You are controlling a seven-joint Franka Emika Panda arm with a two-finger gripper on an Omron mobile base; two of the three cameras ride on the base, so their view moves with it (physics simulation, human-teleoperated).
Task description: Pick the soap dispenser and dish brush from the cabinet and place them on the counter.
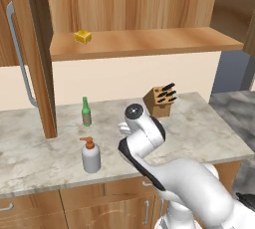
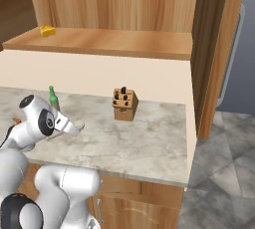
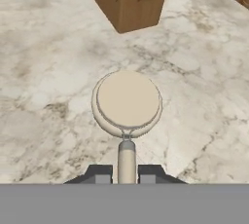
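The dish brush [image 3: 127, 102] sits in my gripper [image 3: 126, 175], which is shut on its thin cream handle. Its round pale head hangs just above the counter [image 3: 53, 82], in front of the knife block. In the right base view the hand [image 2: 63, 122] reaches low over the worktop with the brush head [image 2: 79, 123] at its tip. The soap dispenser [image 1: 90, 156], pale with an orange pump, stands upright on the counter [image 1: 199, 128] near the front edge, left of my arm. The cabinet [image 1: 139, 44] above is open, its shelf in view.
A slim green bottle [image 1: 86, 112] stands behind the soap dispenser. A wooden knife block [image 1: 160, 101] is at the back of the counter. A yellow sponge [image 1: 82, 36] lies on the cabinet shelf. The open cabinet door [image 1: 30, 58] hangs at the left.
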